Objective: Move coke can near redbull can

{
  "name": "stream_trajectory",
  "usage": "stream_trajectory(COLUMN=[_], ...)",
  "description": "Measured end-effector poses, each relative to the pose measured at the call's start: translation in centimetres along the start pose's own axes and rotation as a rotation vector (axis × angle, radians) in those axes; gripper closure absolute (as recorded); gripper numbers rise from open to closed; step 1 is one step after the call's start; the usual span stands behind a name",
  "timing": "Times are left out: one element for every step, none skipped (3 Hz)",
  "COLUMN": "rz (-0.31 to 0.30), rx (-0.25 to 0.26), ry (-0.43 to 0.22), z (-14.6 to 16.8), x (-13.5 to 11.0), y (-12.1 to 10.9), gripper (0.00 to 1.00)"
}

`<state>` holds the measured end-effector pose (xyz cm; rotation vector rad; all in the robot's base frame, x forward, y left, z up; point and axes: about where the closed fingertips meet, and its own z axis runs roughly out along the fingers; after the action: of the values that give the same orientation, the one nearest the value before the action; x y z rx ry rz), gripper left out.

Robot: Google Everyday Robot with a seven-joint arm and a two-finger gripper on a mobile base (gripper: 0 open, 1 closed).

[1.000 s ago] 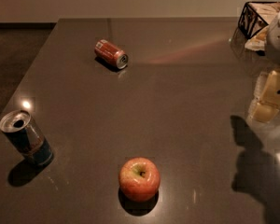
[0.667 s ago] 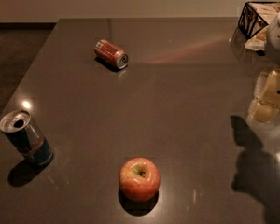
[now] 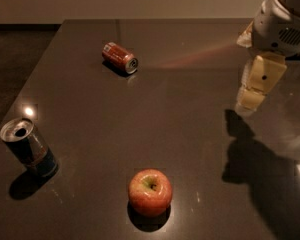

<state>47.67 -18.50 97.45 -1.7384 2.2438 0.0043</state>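
white vented arm shell, cream blocky claw — upper right

gripper hangs over right side of table | coke can on its side, well left of gripper | redbull can upright, farthest left | apple below-left of gripper

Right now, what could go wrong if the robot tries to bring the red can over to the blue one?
The coke can lies on its side, so it may roll away when the gripper, hanging over the right side of the table, touches it. The redbull can stands close to the table's left edge; a bump could tip it or push it off.
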Motion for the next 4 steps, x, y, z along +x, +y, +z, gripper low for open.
stream_trajectory(rz=[0.049, 0.113, 0.171, 0.22], rx=[-0.033, -0.054, -0.07, -0.076], ry=[-0.005, -0.005, -0.019, -0.039], z=[2.4, 5.1, 7.6, 10.0], x=[-3.8, -7.0, -10.2, -12.7], y=[-3.0, -6.0, -8.3, -9.4], gripper=[0.0, 0.0, 0.0, 0.0])
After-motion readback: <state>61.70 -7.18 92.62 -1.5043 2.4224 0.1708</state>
